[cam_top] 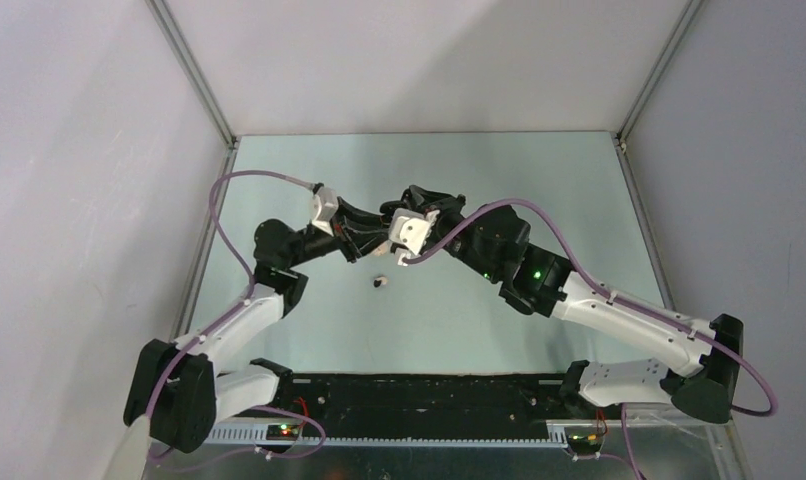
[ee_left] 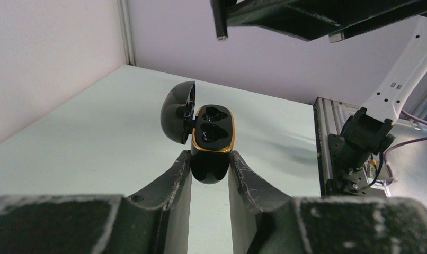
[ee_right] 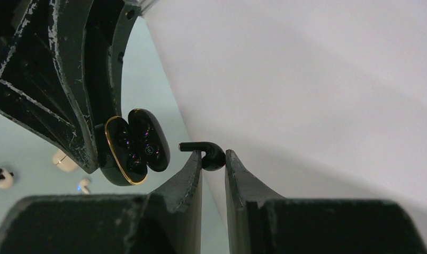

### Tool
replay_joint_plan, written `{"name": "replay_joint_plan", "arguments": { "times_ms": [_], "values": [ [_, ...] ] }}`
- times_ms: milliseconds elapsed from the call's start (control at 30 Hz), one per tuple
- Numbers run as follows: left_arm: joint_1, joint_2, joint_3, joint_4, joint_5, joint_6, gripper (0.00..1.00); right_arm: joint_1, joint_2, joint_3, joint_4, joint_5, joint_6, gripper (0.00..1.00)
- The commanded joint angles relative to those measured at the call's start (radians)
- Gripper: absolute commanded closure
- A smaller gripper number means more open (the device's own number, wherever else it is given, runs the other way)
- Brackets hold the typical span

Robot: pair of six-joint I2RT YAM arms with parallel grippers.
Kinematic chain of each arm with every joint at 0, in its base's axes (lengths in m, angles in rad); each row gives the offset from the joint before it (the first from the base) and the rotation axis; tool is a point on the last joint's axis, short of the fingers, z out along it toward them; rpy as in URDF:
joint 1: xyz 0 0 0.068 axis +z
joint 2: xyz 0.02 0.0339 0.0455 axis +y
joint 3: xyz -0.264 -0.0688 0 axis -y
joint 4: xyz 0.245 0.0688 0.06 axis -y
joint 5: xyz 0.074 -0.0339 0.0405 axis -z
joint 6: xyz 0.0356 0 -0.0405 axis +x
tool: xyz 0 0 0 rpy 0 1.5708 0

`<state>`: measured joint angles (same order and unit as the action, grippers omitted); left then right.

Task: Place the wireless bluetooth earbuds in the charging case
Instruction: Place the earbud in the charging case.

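case (ee_left: pixel 213 138): black, lid open, gripped by left end effector (ee_left: pixel 210 160), above surface (cam_top: pixel 479 325) | earbud (ee_right: pixel 207 150): pinched in right end effector (ee_right: pixel 213 156), just beside case, unseated | wells (ee_left: pixel 210 126): apparently empty | remaining: both insertions; second bud (cam_top: pixel 379 282) on surface

- The table (cam_top: pixel 309 180) is pale green and smooth.
- One tiny bud (cam_top: pixel 380 282) lies on it near the middle, part dark, part pale, maybe an earbud.
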<state>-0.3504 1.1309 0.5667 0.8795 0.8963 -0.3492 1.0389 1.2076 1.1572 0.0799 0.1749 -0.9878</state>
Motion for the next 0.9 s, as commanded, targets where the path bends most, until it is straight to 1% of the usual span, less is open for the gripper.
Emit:
{"name": "replay_joint_plan", "arguments": {
  "times_ms": [0,100,200,300,467,633,867],
  "values": [
    [-0.009,-0.043,-0.027,0.087,-0.006,0.081,1.00,0.015,0.010,0.047,-0.033,-0.030,-0.017,1.00],
    [-0.011,-0.047,-0.044,0.096,-0.047,0.081,1.00,0.017,0.022,0.047,-0.039,-0.049,-0.028,1.00],
    [-0.015,-0.058,-0.061,0.106,-0.120,0.076,1.00,0.017,0.034,0.047,-0.032,-0.070,-0.026,1.00],
    [-0.025,-0.061,-0.075,0.119,-0.152,0.073,1.00,0.014,0.049,0.046,-0.021,-0.104,-0.021,1.00],
    [-0.039,-0.057,-0.084,0.139,-0.164,0.057,1.00,0.009,0.068,0.043,0.003,-0.141,-0.011,1.00],
    [-0.050,-0.060,-0.092,0.143,-0.180,0.045,1.00,0.008,0.095,0.042,0.045,-0.132,-0.047,1.00],
    [-0.053,-0.066,-0.102,0.145,-0.203,0.035,1.00,0.004,0.104,0.042,0.058,-0.149,-0.088,1.00]
  ]
}}
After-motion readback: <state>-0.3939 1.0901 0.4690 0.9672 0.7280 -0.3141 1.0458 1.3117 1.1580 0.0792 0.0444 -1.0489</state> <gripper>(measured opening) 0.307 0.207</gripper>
